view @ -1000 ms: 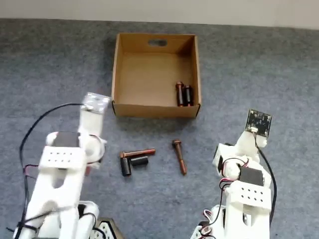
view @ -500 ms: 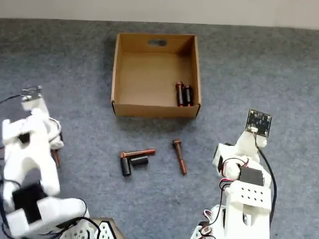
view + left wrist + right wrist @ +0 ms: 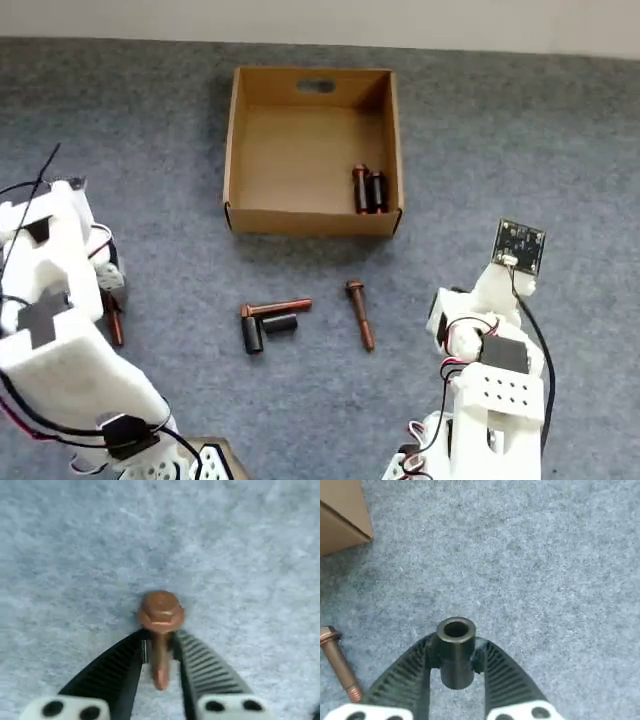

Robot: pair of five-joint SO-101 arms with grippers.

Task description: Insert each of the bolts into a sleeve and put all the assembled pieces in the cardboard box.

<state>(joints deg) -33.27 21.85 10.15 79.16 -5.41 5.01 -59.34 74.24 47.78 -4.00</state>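
Left bolt (image 3: 161, 611): copper-coloured, hex head out past the fingertips, shank between two parted black fingers over the grey carpet (image 3: 500, 130). In the high view it points down beside the left arm, well apart from the other pieces.
Left gripper (image 3: 160, 642): opening, with its fingers on either side of the shank.
Right gripper (image 3: 456, 647): drawn in against the sides of a black sleeve, gripping it.
Held sleeve (image 3: 455, 667): stands up between the fingers, open bore towards the camera, over carpet.
Loose bolt (image 3: 360, 315): lies on the carpet between the arms, head towards the box.
Middle bolt (image 3: 285, 306): lies crosswise, left of the loose bolt, head at its left end.
Long sleeve (image 3: 253, 336): black, at the middle bolt's head end; whether it touches, I cannot tell.
Short sleeve (image 3: 281, 324): black, just beside the middle bolt's shank.
Cardboard box (image 3: 232, 150): open-topped, beyond the loose pieces.
Assembled pieces (image 3: 368, 190): two, side by side inside the box, near its right front corner.
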